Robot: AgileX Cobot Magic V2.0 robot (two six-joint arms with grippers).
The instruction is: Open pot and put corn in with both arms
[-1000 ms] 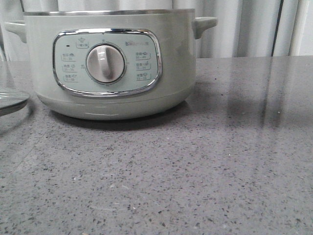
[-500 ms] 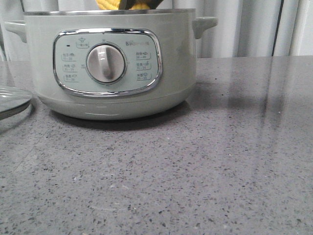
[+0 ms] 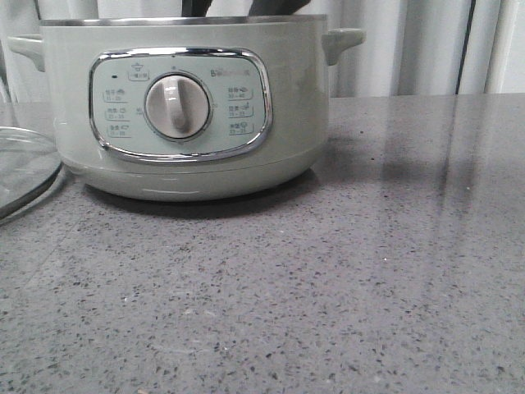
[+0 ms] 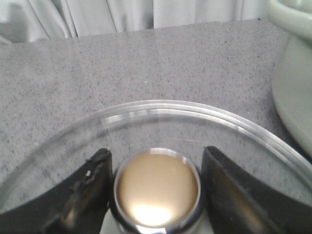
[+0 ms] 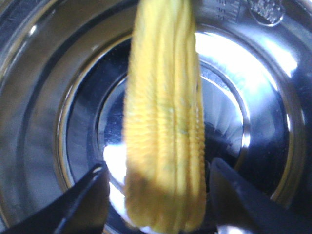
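The pale grey-green pot stands uncovered on the grey counter, dial facing me. Its shiny steel inside fills the right wrist view. The yellow corn hangs blurred, lengthwise, over the pot's bottom between the fingers of my right gripper, with gaps on both sides; the gripper is open. In the front view only dark parts of that gripper show above the pot's rim, and the corn is hidden. My left gripper is shut on the gold knob of the glass lid, left of the pot.
The lid's rim shows at the front view's left edge, low by the counter. The pot's wall is close beside the lid. White curtains hang behind the speckled counter.
The corn showed above the pot's rim half a second ago and has dropped out of the front view. The lid has come further right and lower at the left edge.
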